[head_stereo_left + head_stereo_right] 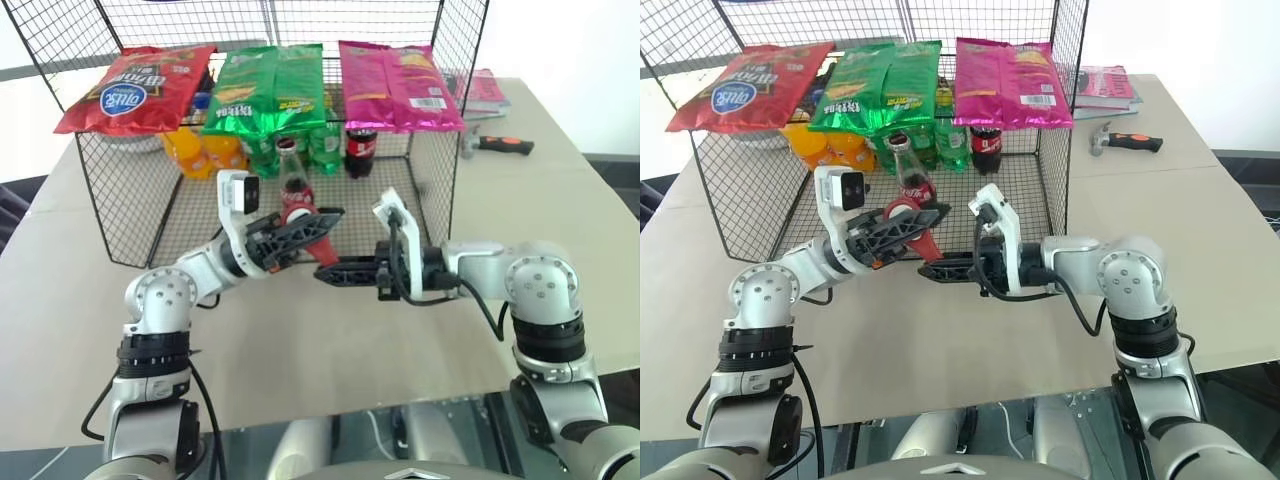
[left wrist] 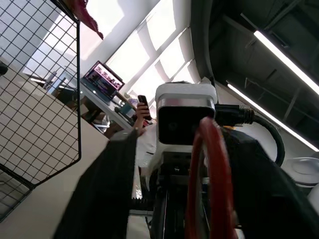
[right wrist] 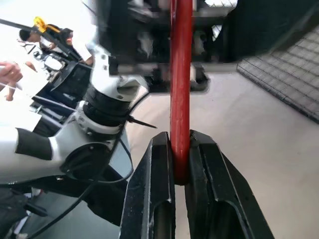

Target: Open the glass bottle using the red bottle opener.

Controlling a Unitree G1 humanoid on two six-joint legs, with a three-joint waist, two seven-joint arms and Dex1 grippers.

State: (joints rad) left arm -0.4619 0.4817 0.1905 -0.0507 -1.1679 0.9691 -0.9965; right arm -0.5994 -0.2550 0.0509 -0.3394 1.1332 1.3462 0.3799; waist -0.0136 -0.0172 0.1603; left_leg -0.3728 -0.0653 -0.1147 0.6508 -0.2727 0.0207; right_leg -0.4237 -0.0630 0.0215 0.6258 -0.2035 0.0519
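Red bottle opener (image 3: pixel 180 99) spans the gap between the two claws above the beige bench (image 1: pixel 300 350): the right claw (image 1: pixel 330 271) has its fingers pressed together on the narrow handle, while the left claw (image 1: pixel 318 225) stands spread around the oval head without clamping it. Just behind them the glass bottle (image 1: pixel 292 185) stands upright at the open front of the wire mesh cage (image 1: pixel 130 210), its crown cap on. Chip bags (image 1: pixel 270 85) in red, green and pink lie over soda bottles in the cage, and a hammer (image 1: pixel 1125 140) rests on the bench well to the right.
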